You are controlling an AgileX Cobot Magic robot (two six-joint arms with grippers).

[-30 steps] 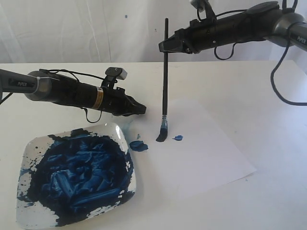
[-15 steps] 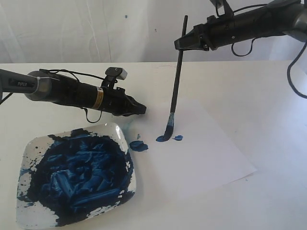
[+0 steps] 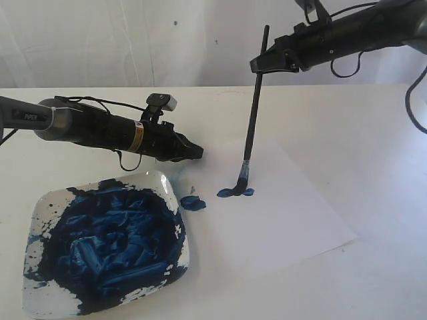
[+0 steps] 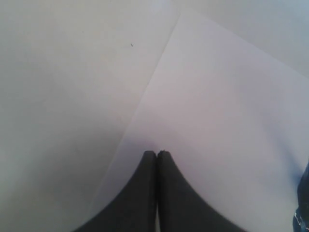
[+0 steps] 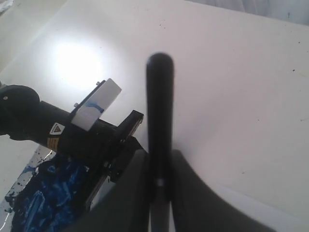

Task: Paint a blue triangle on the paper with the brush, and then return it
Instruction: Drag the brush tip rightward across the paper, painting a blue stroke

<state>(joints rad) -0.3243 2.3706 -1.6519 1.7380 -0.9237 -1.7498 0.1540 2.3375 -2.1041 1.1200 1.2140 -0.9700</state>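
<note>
The brush (image 3: 253, 113) stands nearly upright, its top leaning right, with my right gripper (image 3: 265, 64) shut on the upper black handle (image 5: 160, 106). Its paint-laden tip (image 3: 241, 181) touches the paper (image 3: 293, 207) near the sheet's left edge, on a short blue streak (image 3: 233, 193). No blue triangle is in view, only that streak and a blob. My left gripper (image 3: 199, 153) is shut and empty, its tips (image 4: 157, 152) low over the paper's (image 4: 227, 121) left edge.
A square white plate (image 3: 41, 200) smeared thick with blue paint lies at the front left. A round blue blob (image 3: 192, 203) sits on the paper beside the plate. The left arm (image 5: 58, 130) stretches low across the table beside the plate.
My right gripper has moved to the right with the brush. The tip has dragged right across the paper, joining two blue dabs into one streak. The left arm has not moved.
</note>
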